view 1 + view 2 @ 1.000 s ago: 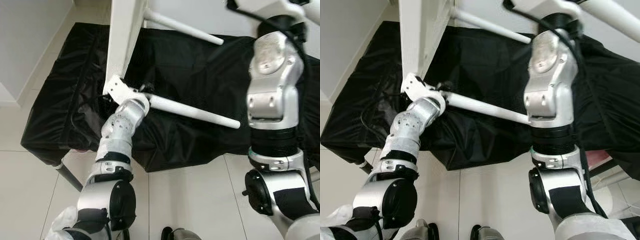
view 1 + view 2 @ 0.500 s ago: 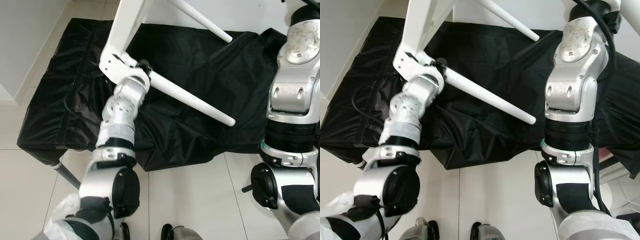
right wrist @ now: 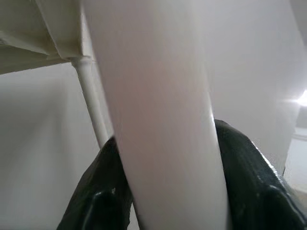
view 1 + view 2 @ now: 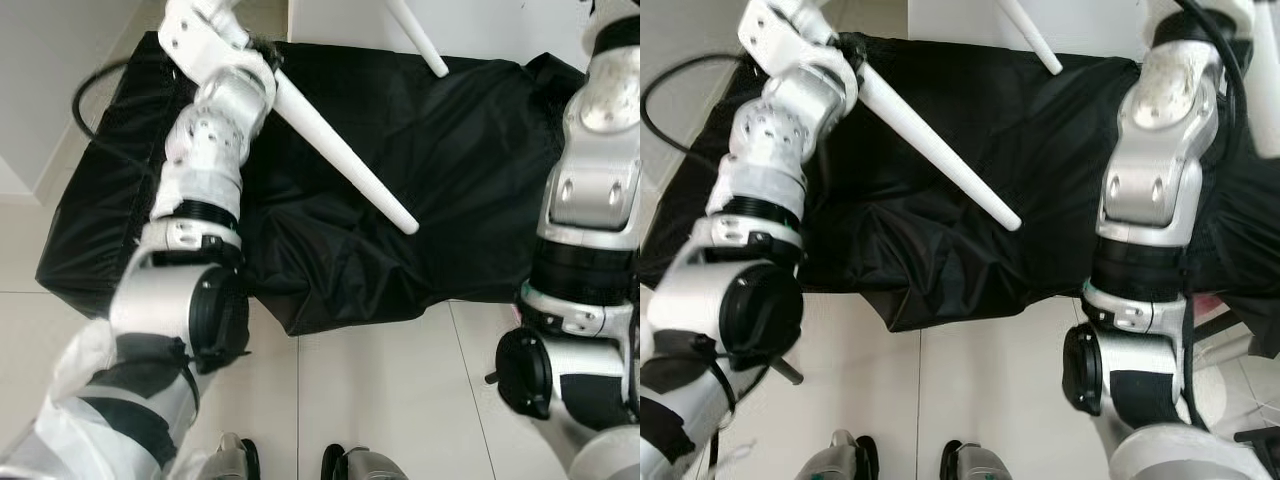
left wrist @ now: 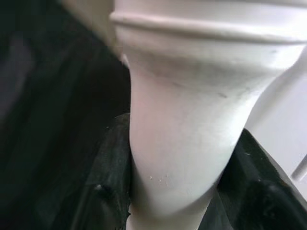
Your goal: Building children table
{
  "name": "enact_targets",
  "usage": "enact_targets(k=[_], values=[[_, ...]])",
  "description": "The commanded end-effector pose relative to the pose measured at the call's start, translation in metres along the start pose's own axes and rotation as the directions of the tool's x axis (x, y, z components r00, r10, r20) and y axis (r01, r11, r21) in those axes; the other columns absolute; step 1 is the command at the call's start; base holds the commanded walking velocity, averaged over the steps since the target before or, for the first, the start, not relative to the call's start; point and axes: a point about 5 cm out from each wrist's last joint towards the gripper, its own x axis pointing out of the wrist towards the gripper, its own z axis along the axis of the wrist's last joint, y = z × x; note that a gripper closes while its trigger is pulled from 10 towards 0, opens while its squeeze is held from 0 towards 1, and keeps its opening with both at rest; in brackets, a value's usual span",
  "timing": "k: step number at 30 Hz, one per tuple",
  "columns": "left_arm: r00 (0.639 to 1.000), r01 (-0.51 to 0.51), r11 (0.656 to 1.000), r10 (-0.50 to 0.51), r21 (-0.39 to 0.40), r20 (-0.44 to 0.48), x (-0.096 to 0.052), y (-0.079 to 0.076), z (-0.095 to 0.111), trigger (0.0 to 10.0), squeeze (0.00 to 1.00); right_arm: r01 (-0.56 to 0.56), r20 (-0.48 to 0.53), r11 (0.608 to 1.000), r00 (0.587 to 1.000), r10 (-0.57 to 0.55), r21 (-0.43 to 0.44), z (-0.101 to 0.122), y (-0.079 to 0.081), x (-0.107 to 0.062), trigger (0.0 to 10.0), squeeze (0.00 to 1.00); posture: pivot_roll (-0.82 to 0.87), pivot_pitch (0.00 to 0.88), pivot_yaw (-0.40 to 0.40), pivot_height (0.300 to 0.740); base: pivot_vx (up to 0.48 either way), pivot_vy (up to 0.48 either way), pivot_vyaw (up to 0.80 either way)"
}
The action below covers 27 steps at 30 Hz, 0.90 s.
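The white children's table is lifted high, and my left wrist [image 4: 194,28] sits at the picture's top left. One white leg [image 4: 340,155] slopes down to the right over the black cover, its tip hanging free. My left gripper [image 4: 262,52] is shut on the thick top end of this leg [image 5: 177,124], black fingers [image 5: 103,191] on either side. The tip of a second leg [image 4: 420,45] pokes in at the top. My right arm [image 4: 590,200] reaches up out of the picture. Its gripper [image 3: 170,201] is shut on another white leg [image 3: 153,96], below the table's underside [image 3: 29,48].
A black cover [image 4: 470,180] lies rumpled over a low platform ahead of me. White floor tiles [image 4: 380,390] run in front of it, with my feet [image 4: 340,465] at the bottom edge. A black cable [image 4: 95,85] loops at the upper left near the wall [image 4: 40,80].
The table has gone up and mostly out of the top of the picture. My left arm has risen with it, and the held leg now slopes more steeply. The right arm has stayed at about the same height.
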Motion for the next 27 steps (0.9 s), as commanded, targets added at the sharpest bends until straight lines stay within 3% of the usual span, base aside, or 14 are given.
enact_targets(k=[1,3,4,7,12,13,14,15,16,17,22,23,24,27], values=[[0.651,0.734,0.679,-0.7,-0.013,0.294,-0.046,-0.117,0.068,0.0,0.0,-0.182,-0.21,0.979,0.958,0.196,0.087,-0.045,0.042,-0.037,0.0,0.0,-0.02,0.095,-0.055,0.74,0.0,0.0,0.0],[0.598,0.776,0.63,-0.753,0.037,0.273,-0.052,-0.131,0.066,0.0,0.0,-0.188,-0.287,0.977,0.934,0.211,0.105,-0.067,0.045,-0.055,0.0,0.0,-0.02,0.094,-0.052,0.74,0.0,0.0,0.0],[0.585,0.791,0.611,-0.767,0.023,0.262,-0.053,-0.137,0.065,0.0,0.0,-0.179,-0.329,0.976,0.92,0.212,0.125,-0.077,0.044,-0.062,0.0,0.0,-0.02,0.094,-0.052,0.74,0.0,0.0,0.0],[0.587,0.796,0.605,-0.778,0.015,0.223,-0.052,-0.143,0.057,0.0,0.0,-0.162,-0.4,0.973,0.89,0.217,0.167,-0.095,0.044,-0.073,0.0,0.0,-0.01,0.085,-0.05,0.74,0.0,0.0,0.0],[0.598,0.792,0.611,-0.778,0.009,0.191,-0.05,-0.145,0.049,0.0,0.0,-0.15,-0.429,0.968,0.875,0.226,0.203,-0.103,0.045,-0.078,0.0,0.0,0.0,0.086,-0.045,0.74,0.0,0.0,0.0],[0.605,0.792,0.611,-0.786,0.008,0.123,-0.047,-0.147,0.031,0.0,0.0,-0.141,-0.474,0.96,0.846,0.243,0.241,-0.116,0.048,-0.088,0.0,0.0,0.0,0.082,-0.041,0.74,0.0,0.0,0.0],[0.615,0.787,0.616,-0.787,0.018,0.055,-0.045,-0.149,0.015,7.6,0.0,-0.109,-0.509,0.941,0.818,0.268,0.32,-0.125,0.051,-0.097,2.7,0.0,0.01,0.087,-0.04,0.74,0.0,0.0,0.0],[0.625,0.78,0.625,-0.78,0.021,0.0,-0.043,-0.148,0.002,10.0,0.0,-0.098,-0.525,0.934,0.804,0.278,0.345,-0.13,0.053,-0.104,4.6,0.0,0.02,0.085,-0.038,0.74,0.0,0.0,0.0],[0.625,0.78,0.625,-0.78,0.021,0.0,-0.043,-0.148,0.002,10.0,0.0,-0.098,-0.525,0.934,0.804,0.278,0.345,-0.13,0.053,-0.104,4.6,0.0,0.02,0.085,-0.038,0.74,0.0,0.0,0.0],[0.627,0.779,0.626,-0.778,0.036,-0.03,-0.043,-0.147,-0.006,10.0,0.0,-0.103,-0.525,0.93,0.801,0.289,0.354,-0.132,0.054,-0.107,10.0,0.0,0.02,0.085,-0.038,0.74,0.0,0.0,0.0],[0.637,0.771,0.634,-0.768,0.064,-0.064,-0.042,-0.144,-0.015,10.0,0.0,-0.102,-0.524,0.916,0.793,0.31,0.388,-0.134,0.057,-0.11,10.0,0.0,0.02,0.087,-0.029,0.74,0.0,0.0,0.0],[0.635,0.773,0.631,-0.768,0.067,-0.083,-0.042,-0.142,-0.021,10.0,0.15,-0.095,-0.525,0.909,0.79,0.317,0.405,-0.135,0.058,-0.11,10.0,1.0,0.02,0.087,-0.029,0.74,0.0,0.0,0.0],[0.639,0.769,0.636,-0.763,0.064,-0.099,-0.041,-0.14,-0.027,10.0,1.0,-0.097,-0.521,0.906,0.791,0.321,0.411,-0.135,0.059,-0.11,10.0,1.0,0.02,0.087,-0.027,0.74,0.0,0.0,0.0],[0.644,0.765,0.641,-0.755,0.062,-0.126,-0.041,-0.138,-0.036,10.0,1.0,-0.105,-0.515,0.907,0.794,0.324,0.409,-0.135,0.059,-0.11,10.0,1.0,0.02,0.086,-0.025,0.74,0.0,0.0,0.0]])
